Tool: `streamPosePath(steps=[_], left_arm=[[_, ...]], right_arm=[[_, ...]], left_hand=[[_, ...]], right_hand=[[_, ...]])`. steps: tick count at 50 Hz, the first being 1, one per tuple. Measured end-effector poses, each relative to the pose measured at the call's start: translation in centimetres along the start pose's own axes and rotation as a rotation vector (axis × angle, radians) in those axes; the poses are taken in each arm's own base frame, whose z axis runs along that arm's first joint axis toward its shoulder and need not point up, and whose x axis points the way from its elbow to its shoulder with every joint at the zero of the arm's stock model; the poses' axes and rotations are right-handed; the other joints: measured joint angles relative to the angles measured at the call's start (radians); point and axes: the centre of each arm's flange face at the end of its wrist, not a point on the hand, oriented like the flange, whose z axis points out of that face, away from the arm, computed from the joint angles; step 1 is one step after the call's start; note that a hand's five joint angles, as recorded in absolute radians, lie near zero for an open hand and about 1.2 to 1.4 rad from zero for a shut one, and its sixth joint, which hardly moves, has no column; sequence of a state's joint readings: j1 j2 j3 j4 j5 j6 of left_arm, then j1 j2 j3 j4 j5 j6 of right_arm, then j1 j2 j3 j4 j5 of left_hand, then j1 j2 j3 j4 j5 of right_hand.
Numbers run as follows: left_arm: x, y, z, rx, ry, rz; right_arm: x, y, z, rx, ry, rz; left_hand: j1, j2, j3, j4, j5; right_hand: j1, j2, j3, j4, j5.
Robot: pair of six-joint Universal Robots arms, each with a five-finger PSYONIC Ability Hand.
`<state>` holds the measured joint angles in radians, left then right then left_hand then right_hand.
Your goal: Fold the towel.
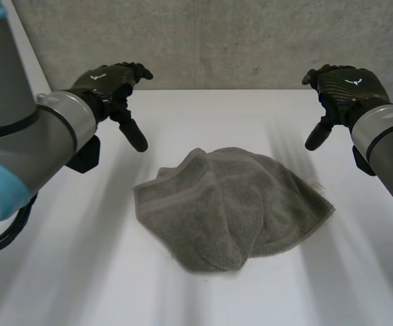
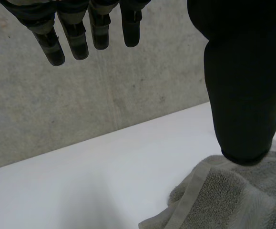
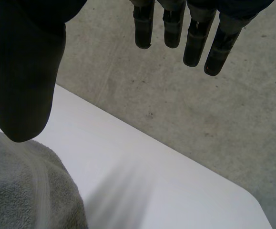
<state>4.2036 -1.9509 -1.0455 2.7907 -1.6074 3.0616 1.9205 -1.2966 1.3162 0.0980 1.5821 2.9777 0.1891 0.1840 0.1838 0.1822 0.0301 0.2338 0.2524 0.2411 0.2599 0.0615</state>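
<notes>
On table (image 1: 81, 272), crumpled grey towel (image 1: 230, 204)

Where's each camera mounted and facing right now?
Head view: behind, between the arms, looking down at table and crumpled towel; both arms, left hand, right hand open.
Left wrist view: on left wrist, along the palm toward the wall; its fingers, thumb.
Right wrist view: on right wrist, likewise toward the wall; its fingers, thumb.
Both wrist views share the towel's edge, table and wall.
</notes>
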Motion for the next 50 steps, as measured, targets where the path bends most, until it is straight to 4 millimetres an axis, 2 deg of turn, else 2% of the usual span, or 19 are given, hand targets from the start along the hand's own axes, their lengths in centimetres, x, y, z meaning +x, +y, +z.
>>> streamPosePath(steps=[5, 9, 12, 15, 22, 24, 26, 28, 30, 32, 34, 37, 39, 40, 43, 46, 50], left_arm=[[0.4, 1.3, 2.2, 0.002, 0.020, 0.009], [1.1, 2.9, 4.3, 0.010, 0.072, 0.012], [1.9, 4.6, 5.7, -0.003, 0.130, 0.014], [2.9, 7.2, 7.0, -0.044, 0.200, 0.014], [4.1, 12.3, 8.6, -0.153, 0.276, 0.012], [4.2, 13.5, 8.9, -0.180, 0.283, 0.012], [4.3, 14.2, 9.0, -0.195, 0.283, 0.013], [4.3, 14.7, 9.2, -0.205, 0.278, 0.013], [4.3, 14.6, 9.2, -0.200, 0.270, 0.012], [4.2, 13.8, 9.1, -0.181, 0.258, 0.009], [4.1, 12.7, 8.9, -0.156, 0.247, 0.007], [3.7, 9.5, 7.8, -0.087, 0.217, 0.002], [3.2, 6.7, 6.6, -0.028, 0.191, -0.002], [3.0, 6.0, 6.2, -0.015, 0.185, -0.004], [1.9, 2.6, 3.4, 0.054, 0.149, -0.011], [1.3, 1.5, 1.1, 0.066, 0.133, -0.013], [0.8, 3.0, -2.0, -0.005, 0.131, -0.011]], right_arm=[[-0.5, 0.8, 1.6, 0.009, -0.054, -0.032], [-1.8, 2.3, 3.4, -0.005, -0.149, -0.075], [-2.8, 3.8, 4.7, -0.030, -0.224, -0.094], [-3.9, 5.8, 6.2, -0.074, -0.293, -0.098], [-6.1, 9.8, 8.3, -0.159, -0.379, -0.095], [-6.7, 10.9, 8.7, -0.179, -0.393, -0.099], [-7.1, 11.7, 8.9, -0.191, -0.402, -0.105], [-7.6, 12.4, 9.1, -0.207, -0.413, -0.118], [-7.8, 12.7, 9.1, -0.216, -0.419, -0.136], [-7.8, 12.3, 8.9, -0.213, -0.418, -0.150], [-7.5, 11.4, 8.7, -0.198, -0.412, -0.156], [-6.2, 8.3, 7.8, -0.134, -0.383, -0.160], [-5.1, 5.9, 6.8, -0.083, -0.359, -0.163], [-4.8, 5.4, 6.5, -0.072, -0.354, -0.164], [-3.3, 2.7, 4.1, -0.031, -0.340, -0.179], [-2.8, 1.9, 1.7, -0.049, -0.363, -0.205], [-3.0, 3.0, -2.4, -0.163, -0.452, -0.277]], left_hand=[[0.000, -0.001, 0.000, 0.000, 0.000], [0.000, -0.001, 0.000, 0.000, 0.000], [0.000, -0.001, 0.000, 0.000, 0.000], [0.000, -0.001, 0.000, 0.000, 0.000], [0.035, 0.039, 0.039, 0.040, 0.010], [0.146, 0.138, 0.137, 0.139, 0.122], [0.346, 0.350, 0.350, 0.351, 0.326], [0.643, 0.650, 0.650, 0.652, 0.630], [0.898, 0.903, 0.898, 0.903, 0.878], [0.956, 0.985, 0.980, 0.986, 0.945], [0.978, 1.011, 1.007, 1.011, 0.971], [0.991, 1.026, 1.024, 1.029, 0.990], [0.995, 1.030, 1.027, 1.031, 0.990], [0.995, 1.030, 1.027, 1.031, 0.991], [0.996, 1.031, 1.029, 1.034, 0.994], [0.999, 1.032, 1.030, 1.034, 0.994], [1.000, 1.033, 1.030, 1.034, 0.994]], right_hand=[[0.000, 0.000, 0.000, 0.000, 0.000], [0.000, 0.000, 0.000, 0.000, 0.000], [0.000, 0.000, 0.000, 0.000, 0.000], [0.000, 0.000, 0.000, 0.000, 0.000], [0.000, 0.000, 0.000, 0.000, 0.000], [0.057, 0.048, 0.052, 0.046, 0.051], [0.172, 0.149, 0.165, 0.150, 0.181], [0.529, 0.518, 0.504, 0.487, 0.524], [0.889, 0.889, 0.873, 0.843, 0.876], [1.082, 1.067, 1.047, 1.052, 1.070], [1.092, 1.072, 1.063, 1.076, 1.089], [1.092, 1.072, 1.063, 1.077, 1.089], [1.092, 1.072, 1.063, 1.077, 1.089], [1.092, 1.072, 1.064, 1.077, 1.089], [1.092, 1.072, 1.075, 1.077, 1.089], [1.092, 1.072, 1.079, 1.077, 1.091], [1.092, 1.072, 1.080, 1.077, 1.091]])
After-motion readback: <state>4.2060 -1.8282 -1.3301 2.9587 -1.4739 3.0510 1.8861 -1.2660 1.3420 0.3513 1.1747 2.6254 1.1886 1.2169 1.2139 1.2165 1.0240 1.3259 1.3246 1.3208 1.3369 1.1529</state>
